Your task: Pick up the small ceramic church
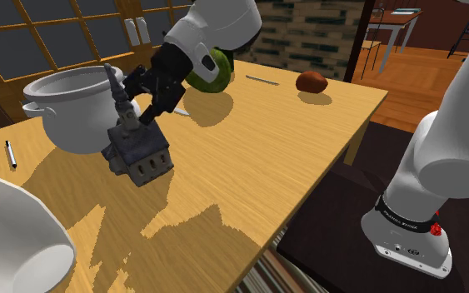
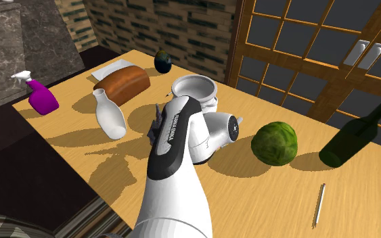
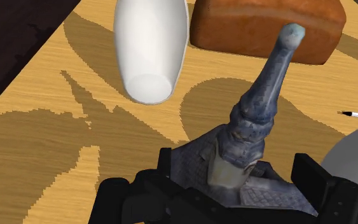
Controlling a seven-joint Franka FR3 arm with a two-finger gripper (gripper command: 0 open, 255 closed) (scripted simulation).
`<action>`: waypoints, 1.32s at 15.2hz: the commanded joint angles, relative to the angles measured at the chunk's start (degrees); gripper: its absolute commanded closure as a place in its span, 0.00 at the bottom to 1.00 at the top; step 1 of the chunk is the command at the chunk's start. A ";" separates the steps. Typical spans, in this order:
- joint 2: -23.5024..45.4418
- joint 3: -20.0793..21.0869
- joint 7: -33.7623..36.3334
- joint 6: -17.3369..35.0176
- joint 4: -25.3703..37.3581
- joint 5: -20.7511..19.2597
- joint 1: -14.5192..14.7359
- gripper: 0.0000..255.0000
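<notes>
The small church (image 1: 138, 151) is grey-blue with a tall thin spire and sits near the middle of the wooden table (image 1: 257, 158), just in front of the white pot. My black gripper (image 1: 145, 112) comes down on it from the shoulder view's upper right and is shut on its roof. In the wrist view the church (image 3: 247, 153) is clasped between both fingers (image 3: 171, 172), with its spire leaning away from the hand. The church looks tilted, and I cannot tell whether its base touches the table. In the second exterior view the arm hides most of it, leaving the spire (image 2: 157, 122) in sight.
A white pot (image 1: 70, 104) stands right behind the church, with a green melon (image 1: 212, 71) beyond it. A white vase (image 3: 149, 44) and a bread loaf (image 3: 266, 25) lie ahead of the hand. A pen (image 1: 10, 154), a purple spray bottle (image 2: 42, 97) and a green bottle (image 2: 358, 135) are also on the table.
</notes>
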 commanded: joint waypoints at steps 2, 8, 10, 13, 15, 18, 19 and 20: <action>0.85 0.16 -1.54 0.96 -0.73 0.75 0.16 0.00; 0.88 0.15 -1.53 0.95 -0.68 0.73 0.15 1.00; 0.90 0.16 -1.54 0.98 -0.69 0.74 0.16 1.00; 0.85 0.16 -1.54 0.96 -0.73 0.75 0.16 1.00; 0.42 0.07 -0.25 0.31 0.10 0.08 0.08 1.00; -0.14 -0.05 1.68 -0.69 1.42 -0.92 -0.05 1.00; -0.30 -0.09 2.31 -1.02 1.89 -1.25 -0.09 1.00; -0.46 -0.13 2.95 -1.36 2.36 -1.58 -0.13 1.00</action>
